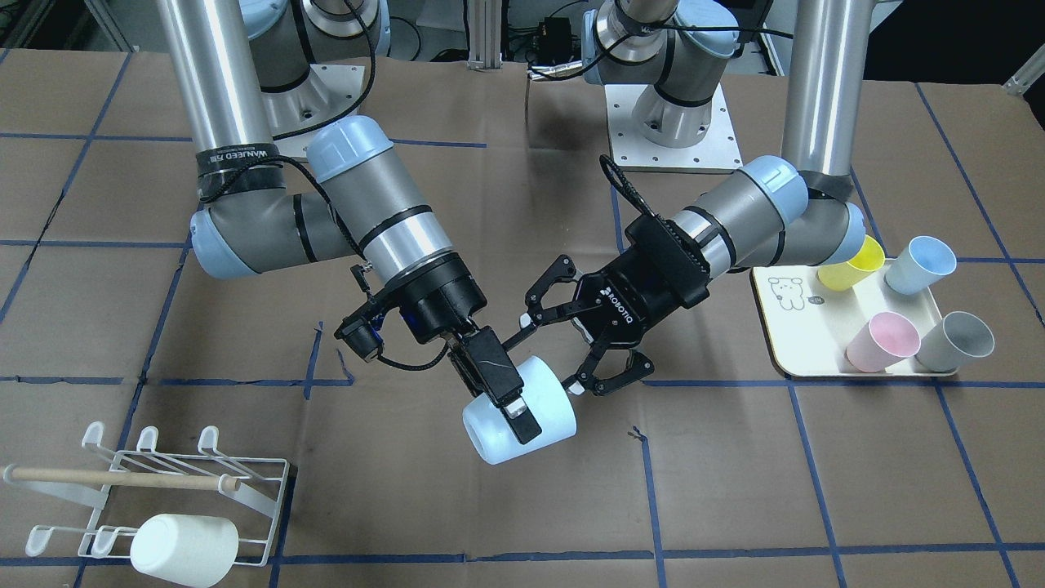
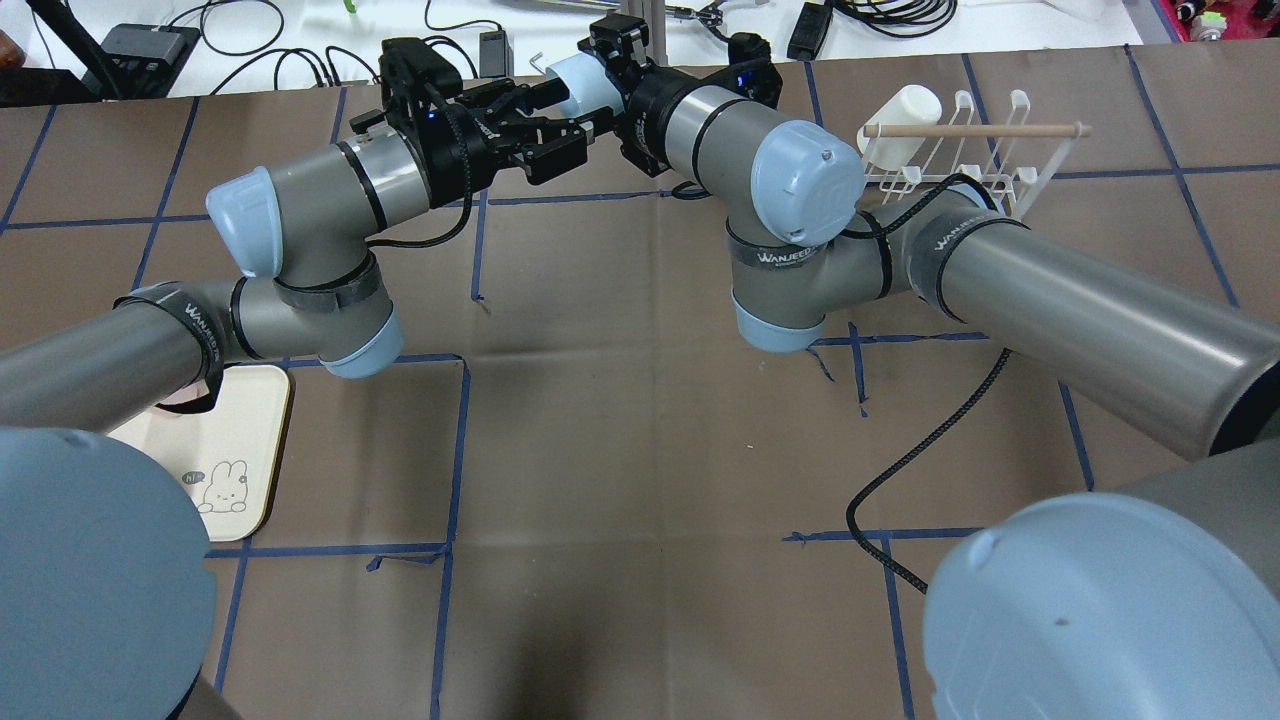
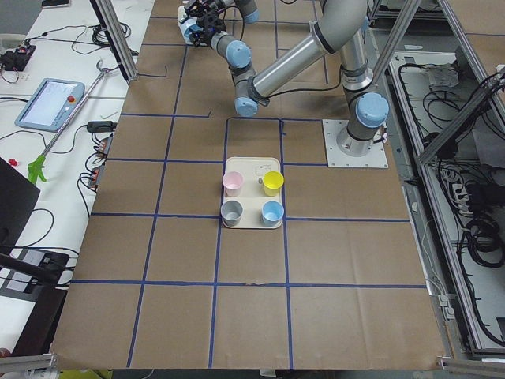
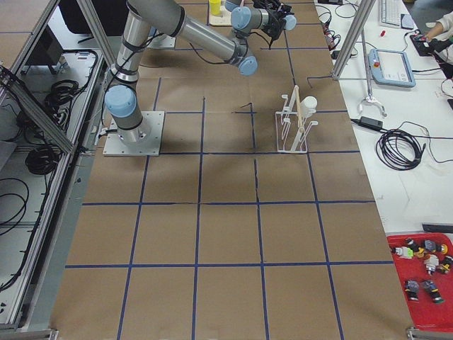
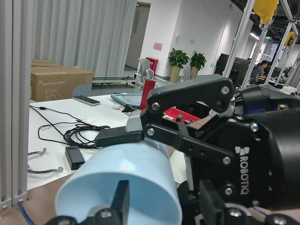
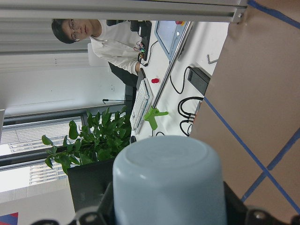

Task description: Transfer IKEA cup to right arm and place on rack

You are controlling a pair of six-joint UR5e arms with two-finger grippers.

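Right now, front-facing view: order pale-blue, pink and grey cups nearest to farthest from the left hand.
1. Pale-blue cup, in the right hand, beside the left hand.
2. Pink cup, nearer end of the tray.
3. Grey cup, its farther end.

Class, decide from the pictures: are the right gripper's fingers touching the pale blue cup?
Touching. The front-facing view shows it: the right gripper has one black finger pressed flat across the outside of the pale blue cup.
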